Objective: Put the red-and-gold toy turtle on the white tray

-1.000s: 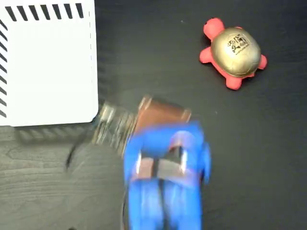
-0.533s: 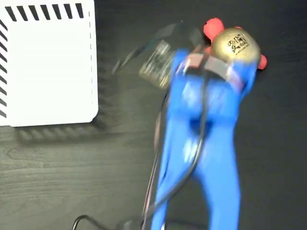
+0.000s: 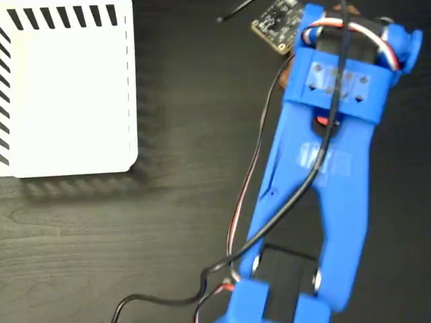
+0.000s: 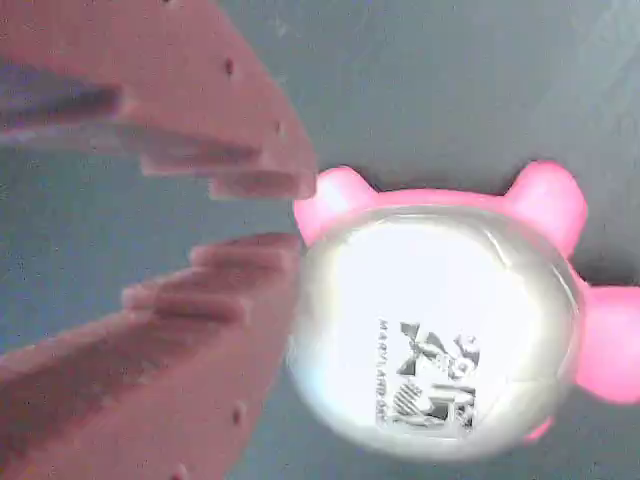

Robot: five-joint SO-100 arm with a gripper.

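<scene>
Nearest in the wrist view: brownish-red toothed end effector (image 4: 295,212), jaws narrowly parted, empty, tips just beside the small squishy red-and-gold toy turtle (image 4: 440,320) on the dark table (image 4: 450,90). Best widened and centred over the shiny domed shell before closing, judging by the offset. Beyond, in the fixed view: blue arm (image 3: 323,168) now covering the turtle, visible earlier. Farthest left: large flat white striped tray (image 3: 67,94), well apart, unmoved.

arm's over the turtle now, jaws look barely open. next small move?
Probably open the gripper wider before descending. In the wrist view its fingertips sit nearly together at the shell's edge, beside the turtle, not around it. The tray is bare.
</scene>
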